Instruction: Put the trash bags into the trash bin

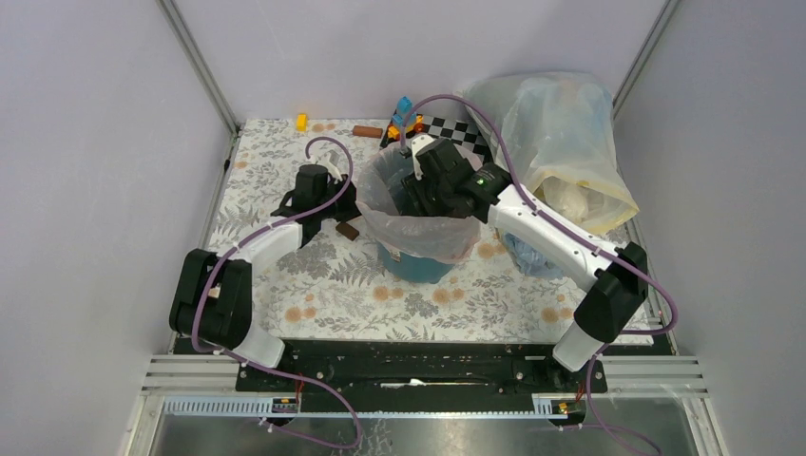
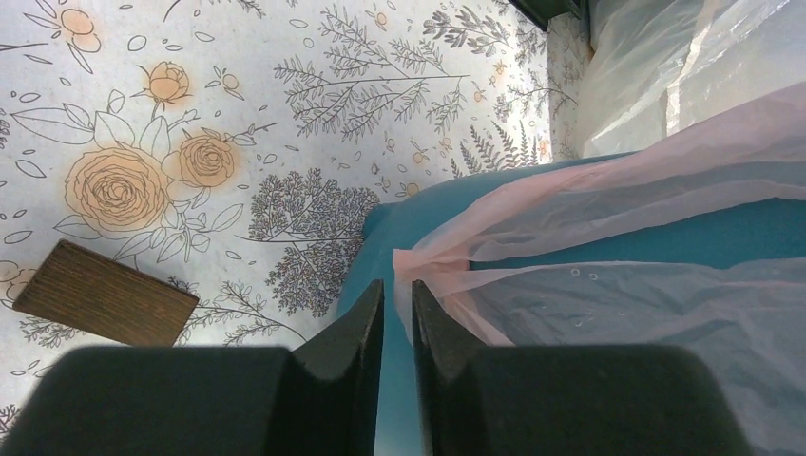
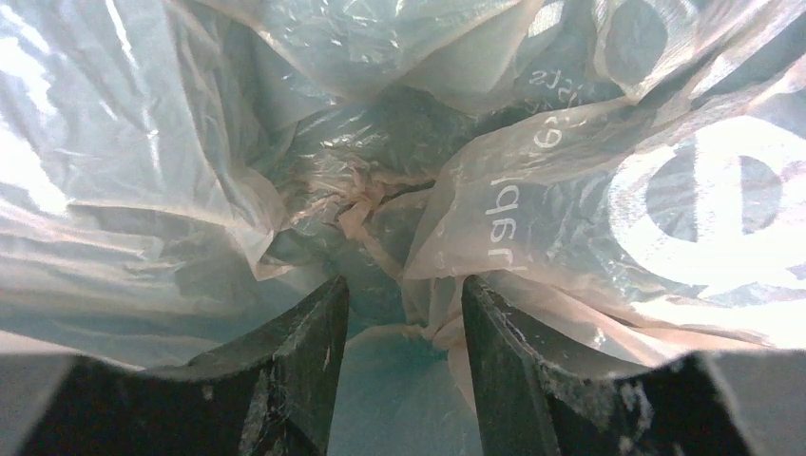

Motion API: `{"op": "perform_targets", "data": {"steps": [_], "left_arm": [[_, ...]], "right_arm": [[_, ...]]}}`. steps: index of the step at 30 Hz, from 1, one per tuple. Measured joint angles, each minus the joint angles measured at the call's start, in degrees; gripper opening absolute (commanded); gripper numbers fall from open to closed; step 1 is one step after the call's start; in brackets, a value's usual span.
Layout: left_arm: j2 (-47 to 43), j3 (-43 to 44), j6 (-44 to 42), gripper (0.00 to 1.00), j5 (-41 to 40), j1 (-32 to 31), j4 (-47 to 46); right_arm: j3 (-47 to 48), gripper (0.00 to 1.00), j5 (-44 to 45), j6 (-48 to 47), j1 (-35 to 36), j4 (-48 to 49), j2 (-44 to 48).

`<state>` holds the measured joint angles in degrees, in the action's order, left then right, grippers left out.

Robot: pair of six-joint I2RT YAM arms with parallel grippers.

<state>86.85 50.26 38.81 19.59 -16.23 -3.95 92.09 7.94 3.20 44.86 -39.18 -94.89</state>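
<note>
Left gripper (image 2: 397, 293) at left rim of trash bin (image 1: 416, 262), jaws nearly together, a slit between, beside edge of pinkish trash bag (image 2: 608, 190) lining it; bin stands mid-surface (image 1: 285, 285); right gripper (image 3: 404, 290) inside the bag, jaws apart; bulging clear bag (image 1: 561, 133) far right.

From above, the right tool (image 3: 404, 328) is sunk inside the trash bin (image 1: 415, 264), its fingertips hidden. Whether the left tool (image 2: 396, 323) pinches the bin's rim is unclear. Small coloured pieces (image 1: 404, 116) behind the bin look like toys.
</note>
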Motion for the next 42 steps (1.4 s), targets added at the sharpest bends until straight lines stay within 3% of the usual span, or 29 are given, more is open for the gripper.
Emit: {"op": "perform_targets", "data": {"steps": [13,16,28,34,42], "left_arm": [[-0.44,-0.11,-0.26,0.22,-0.37,0.00,-0.02],[-0.46,-0.15,-0.35,0.27,-0.57,0.00,0.00],[-3.89,-0.24,-0.85,0.38,-2.75,0.00,0.35],[-4.31,-0.39,-0.85,0.42,-3.69,0.00,0.37],[-5.62,-2.16,-0.83,0.50,-5.22,0.00,1.14]], "right_arm": [[-1.36,0.70,2.95,3.87,0.00,2.75,-0.59],[-0.15,0.75,2.97,4.24,0.00,3.28,0.50],[-3.06,0.90,8.04,7.21,0.00,5.75,17.42],[-8.07,0.85,11.08,8.37,0.00,5.70,24.37],[-10.80,0.90,13.55,9.51,0.02,3.17,22.73]]}}
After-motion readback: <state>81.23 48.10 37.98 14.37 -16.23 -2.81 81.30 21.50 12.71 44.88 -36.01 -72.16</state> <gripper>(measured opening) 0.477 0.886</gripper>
